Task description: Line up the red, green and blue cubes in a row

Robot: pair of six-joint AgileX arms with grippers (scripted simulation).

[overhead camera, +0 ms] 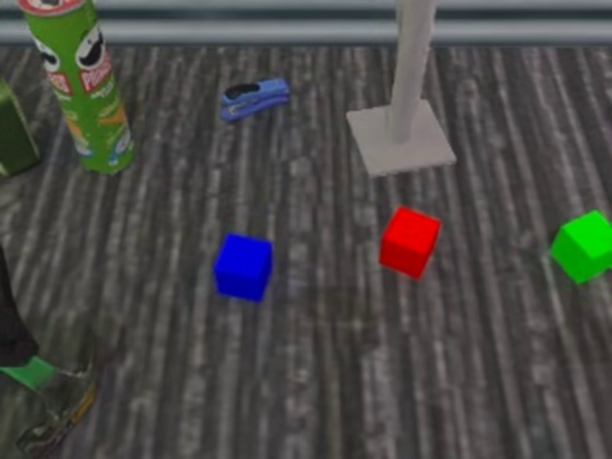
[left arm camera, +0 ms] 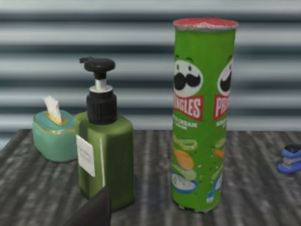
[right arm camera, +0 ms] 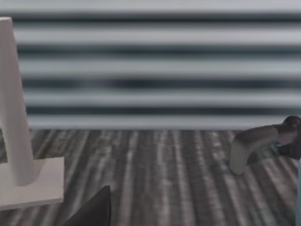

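Three cubes lie apart on the dark striped table in the top view. The blue cube (overhead camera: 243,267) is left of centre, the red cube (overhead camera: 410,241) right of centre, and the green cube (overhead camera: 583,246) at the right edge. No gripper is near any of them. My left arm (overhead camera: 14,335) is parked at the lower left corner. Its gripper (left arm camera: 188,219) shows one dark finger (left arm camera: 94,211) with bare table beside it, open and holding nothing. My right gripper (right arm camera: 134,219) is outside the top view, likewise open with one finger (right arm camera: 94,212) showing. Neither wrist view shows a cube.
A tall green crisp can (overhead camera: 81,81) and a green pump bottle (overhead camera: 11,129) stand at the back left, with a teal tissue box (left arm camera: 54,136) beyond. A blue stapler (overhead camera: 254,98) lies behind the blue cube. A white post on a square base (overhead camera: 406,120) stands behind the red cube.
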